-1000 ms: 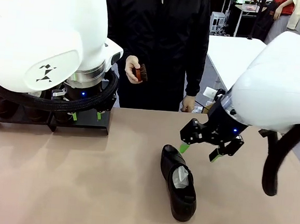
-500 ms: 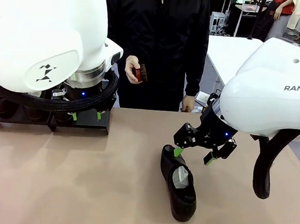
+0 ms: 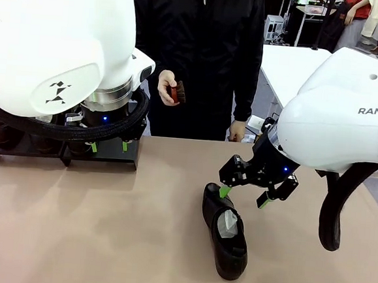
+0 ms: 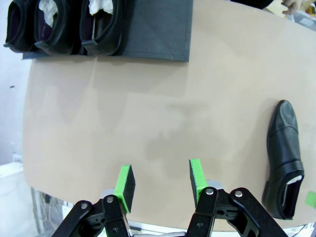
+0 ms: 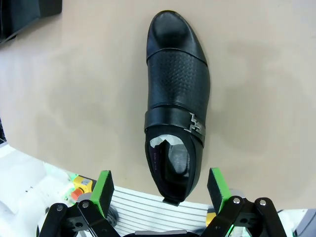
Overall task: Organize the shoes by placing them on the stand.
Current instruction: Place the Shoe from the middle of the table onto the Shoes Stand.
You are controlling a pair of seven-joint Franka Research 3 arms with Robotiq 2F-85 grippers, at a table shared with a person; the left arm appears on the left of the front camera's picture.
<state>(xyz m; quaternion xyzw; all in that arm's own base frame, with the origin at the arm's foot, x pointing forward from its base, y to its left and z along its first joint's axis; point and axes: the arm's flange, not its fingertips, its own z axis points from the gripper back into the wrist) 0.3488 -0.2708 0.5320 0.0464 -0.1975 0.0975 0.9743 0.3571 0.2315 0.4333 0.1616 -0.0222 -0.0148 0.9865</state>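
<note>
the stand sits at the table's far left with three shoes on it. one lone shoe lies mid-table. the right gripper hangs wide open and empty just over its heel. the left gripper hovers part-open, holding nothing.

Left tool: jaws partly apart, nothing between the green pads, pointed down, held above the desk.
Right tool: jaws spread wide, empty, angled downward, white arm bent in from the right.
</note>
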